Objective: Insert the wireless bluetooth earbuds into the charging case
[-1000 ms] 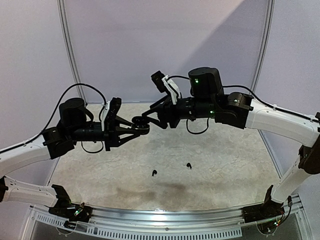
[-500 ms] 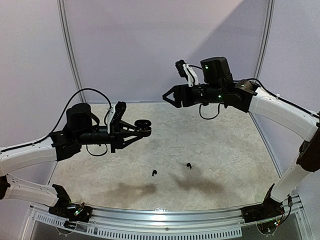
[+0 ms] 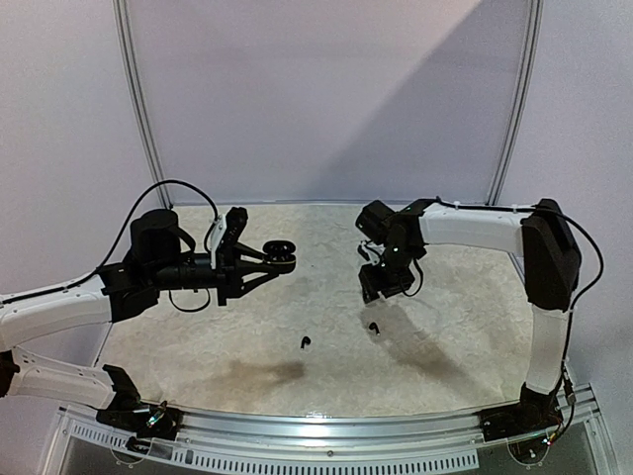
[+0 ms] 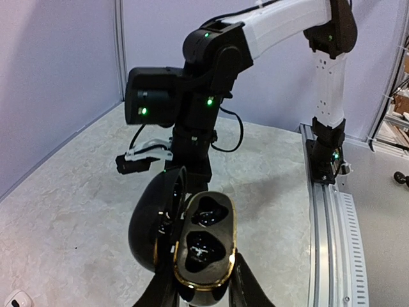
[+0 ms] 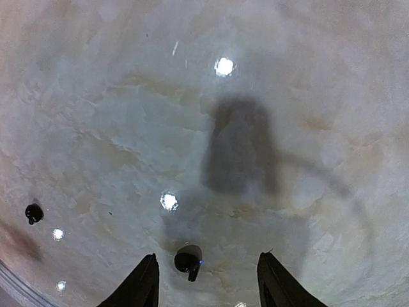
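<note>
Two small black earbuds (image 3: pixel 306 342) lie apart on the pale marbled table (image 3: pixel 455 327). Right pincer (image 5: pixel 208 257), spread, hangs over one. Left pincer (image 4: pixel 199 291) pinches the open gold-rimmed black charging case (image 4: pixel 203 246) aloft.

The right pincer (image 3: pixel 370 294) has left the charging case (image 3: pixel 280 253), where it was a second ago. It swung up and away, then came down. Now it hangs open just above the black earbud (image 3: pixel 374 327) on the counter (image 3: pixel 475 327).

Two black earbuds (image 3: pixel 306 342), one open charging case (image 4: pixel 201 249).
</note>
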Controlling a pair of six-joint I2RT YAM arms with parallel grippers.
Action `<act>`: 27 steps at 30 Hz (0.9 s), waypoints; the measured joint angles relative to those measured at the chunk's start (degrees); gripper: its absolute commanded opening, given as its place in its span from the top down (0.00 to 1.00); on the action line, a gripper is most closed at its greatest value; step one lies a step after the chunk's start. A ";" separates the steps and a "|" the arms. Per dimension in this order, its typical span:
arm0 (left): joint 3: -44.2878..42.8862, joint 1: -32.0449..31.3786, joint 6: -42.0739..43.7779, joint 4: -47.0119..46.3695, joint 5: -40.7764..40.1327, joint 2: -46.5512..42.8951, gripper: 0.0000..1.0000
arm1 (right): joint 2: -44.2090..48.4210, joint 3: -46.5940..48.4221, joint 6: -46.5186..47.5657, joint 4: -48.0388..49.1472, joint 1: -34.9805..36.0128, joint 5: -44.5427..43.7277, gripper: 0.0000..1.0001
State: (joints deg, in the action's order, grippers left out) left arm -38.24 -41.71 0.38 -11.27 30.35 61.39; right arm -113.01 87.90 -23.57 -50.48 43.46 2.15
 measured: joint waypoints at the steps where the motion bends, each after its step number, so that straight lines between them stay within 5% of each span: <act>1: 0.04 0.04 0.13 0.00 0.00 0.00 1.00 | -1.84 1.29 0.48 -1.31 0.42 -0.04 0.43; 14: 0.46 0.50 1.09 0.02 0.04 0.00 1.00 | -13.90 11.02 4.26 -12.85 5.60 -0.83 0.58; 27: 0.66 0.52 1.51 0.04 0.11 0.00 1.00 | -14.69 11.30 4.35 -16.28 6.05 -3.89 0.72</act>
State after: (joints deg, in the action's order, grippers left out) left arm -37.58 -41.19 1.89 -11.22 30.46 61.39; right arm -127.70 99.20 -19.22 -66.76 49.52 -1.74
